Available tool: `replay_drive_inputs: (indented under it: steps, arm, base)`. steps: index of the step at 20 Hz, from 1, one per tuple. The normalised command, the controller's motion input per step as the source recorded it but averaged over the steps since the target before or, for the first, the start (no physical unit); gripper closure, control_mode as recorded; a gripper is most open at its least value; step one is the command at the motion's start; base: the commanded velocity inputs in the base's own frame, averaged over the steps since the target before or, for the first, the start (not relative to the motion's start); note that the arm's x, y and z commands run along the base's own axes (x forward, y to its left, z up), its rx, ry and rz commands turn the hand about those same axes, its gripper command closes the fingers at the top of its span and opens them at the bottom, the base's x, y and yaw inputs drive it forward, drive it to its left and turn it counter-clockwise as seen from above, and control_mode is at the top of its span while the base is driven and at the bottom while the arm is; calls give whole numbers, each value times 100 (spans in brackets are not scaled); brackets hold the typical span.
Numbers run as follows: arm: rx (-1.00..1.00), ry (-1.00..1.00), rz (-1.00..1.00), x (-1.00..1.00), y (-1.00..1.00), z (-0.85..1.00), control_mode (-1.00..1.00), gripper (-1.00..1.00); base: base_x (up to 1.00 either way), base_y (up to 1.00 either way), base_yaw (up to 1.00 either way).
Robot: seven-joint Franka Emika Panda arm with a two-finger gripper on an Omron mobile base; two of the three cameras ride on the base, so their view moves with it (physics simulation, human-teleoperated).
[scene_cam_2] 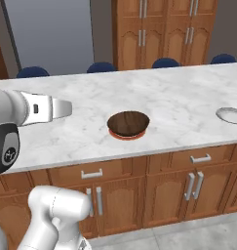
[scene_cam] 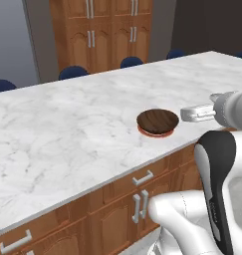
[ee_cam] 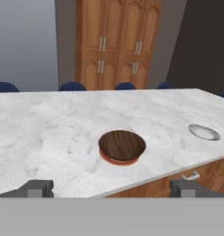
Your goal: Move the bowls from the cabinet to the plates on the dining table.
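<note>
A dark brown wood-grained bowl (scene_cam: 158, 120) (scene_cam_2: 128, 122) (ee_cam: 122, 144) sits upright on a plate with a red-brown rim (scene_cam: 155, 133) (scene_cam_2: 126, 137) (ee_cam: 119, 161), near the front edge of the dining table (scene_cam: 67, 129) (scene_cam_2: 178, 105) (ee_cam: 53, 138). A second plate, pale grey and bare (scene_cam_2: 231, 115) (ee_cam: 204, 132), lies further right along that edge. My gripper (scene_cam: 184, 115) (scene_cam_2: 69, 108) (ee_cam: 111, 188) hovers above the table edge, drawn back from the bowl and pointing at it. It is open with nothing between its fingers. The cabinet is in view.
Blue chair backs (scene_cam: 72, 72) (scene_cam_2: 101, 67) (ee_cam: 72, 86) line the table's far side. Tall arched-panel wooden cupboards (scene_cam: 107, 30) (scene_cam_2: 164, 27) (ee_cam: 115, 44) stand behind them. Drawers and doors with silver handles (scene_cam: 142, 178) (scene_cam_2: 200, 159) run below the tabletop.
</note>
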Motion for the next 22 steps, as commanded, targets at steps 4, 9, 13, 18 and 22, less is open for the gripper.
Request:
replay_drive_inputs:
  steps: [4, 9, 13, 18, 22]
  arm:
    - [0, 0, 0, 0, 0, 0, 100, -100]
    - [0, 0, 0, 0, 0, 0, 100, -100]
    - [0, 0, 0, 0, 0, 0, 100, -100]
    - [0, 0, 0, 0, 0, 0, 100, -100]
    - [0, 0, 0, 0, 0, 0, 100, -100]
  base:
    - [-22, 44, 28]
    - [-22, 50, 32]
    - [-21, 53, 33]
    - [-17, 52, 32]
    - [-12, 51, 32]
